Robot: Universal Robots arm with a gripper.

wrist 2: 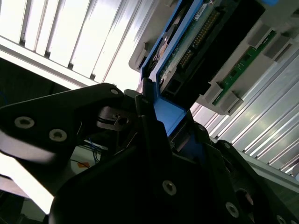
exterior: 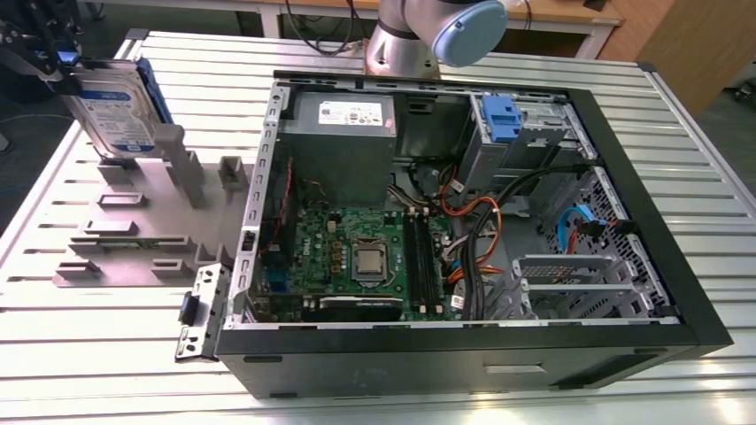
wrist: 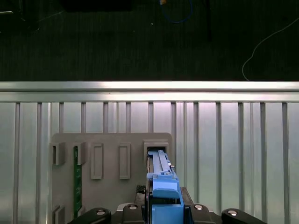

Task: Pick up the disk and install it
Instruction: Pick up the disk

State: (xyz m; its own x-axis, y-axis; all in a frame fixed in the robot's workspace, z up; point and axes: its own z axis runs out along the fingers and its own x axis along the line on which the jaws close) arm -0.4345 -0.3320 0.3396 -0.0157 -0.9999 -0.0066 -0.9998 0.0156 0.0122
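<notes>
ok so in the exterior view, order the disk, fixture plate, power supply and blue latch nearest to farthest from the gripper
1. disk: in the gripper, at the exterior view's left.
2. grey fixture plate: just beneath the disk.
3. power supply: inside the case.
4. blue latch: in the case, beyond the power supply.

Open computer case [exterior: 449,354] on slatted table [exterior: 106,354] — grey fixture plate [exterior: 130,252] beside.

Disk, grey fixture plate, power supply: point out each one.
disk [exterior: 112,115]: exterior view, its labelled face.
grey fixture plate [exterior: 207,221]: exterior view, bare flat area.
power supply [exterior: 343,164]: exterior view, grey metal face below its sticker.
</notes>
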